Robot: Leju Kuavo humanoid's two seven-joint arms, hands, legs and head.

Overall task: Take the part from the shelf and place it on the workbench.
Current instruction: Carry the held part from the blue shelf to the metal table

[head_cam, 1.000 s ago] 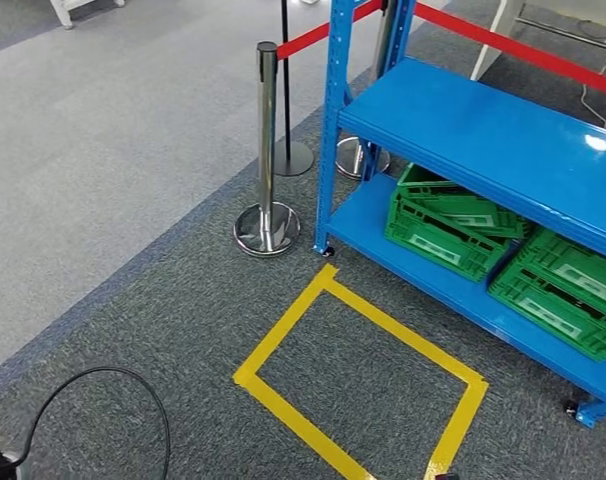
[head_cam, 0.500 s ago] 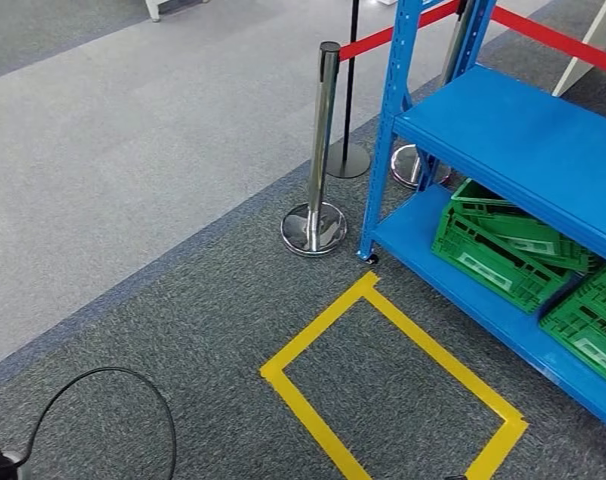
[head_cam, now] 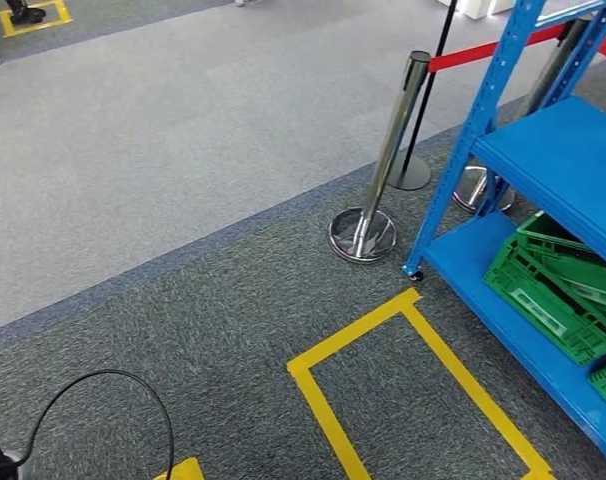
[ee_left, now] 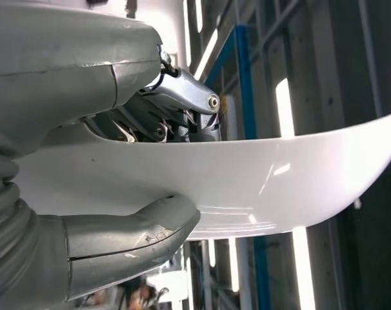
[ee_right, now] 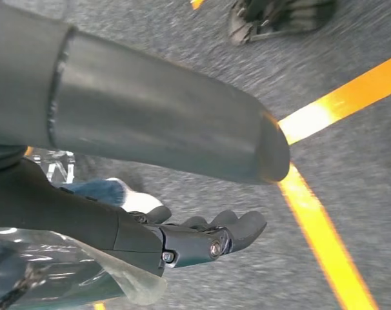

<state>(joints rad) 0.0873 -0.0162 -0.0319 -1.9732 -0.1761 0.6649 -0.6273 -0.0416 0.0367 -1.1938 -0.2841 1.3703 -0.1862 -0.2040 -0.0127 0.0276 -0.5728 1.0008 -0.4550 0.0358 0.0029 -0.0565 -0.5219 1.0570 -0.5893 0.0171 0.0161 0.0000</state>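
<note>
My left hand (ee_left: pixel 91 84) grips a white, smooth, curved part (ee_left: pixel 281 174); the thumb (ee_left: pixel 135 242) lies against one face and the darker fingers (ee_left: pixel 184 103) against the other. The part reaches well past the hand. My right hand (ee_right: pixel 150 123) hangs over grey carpet with its fingers (ee_right: pixel 208 242) stretched out and nothing in them. The blue shelf (head_cam: pixel 556 160) stands at the right in the head view, with green crates (head_cam: pixel 549 290) on its bottom level.
A yellow tape square (head_cam: pixel 360 340) marks the carpet in front of the shelf. A chrome stanchion (head_cam: pixel 383 160) with a red belt (head_cam: pixel 473 52) stands beside the shelf's corner post. A black cable (head_cam: pixel 96 385) loops on the floor at lower left.
The whole head picture has slid rightward: the camera has turned left, so shelf, stanchion and tape square now sit further right, with more grey floor at left.
</note>
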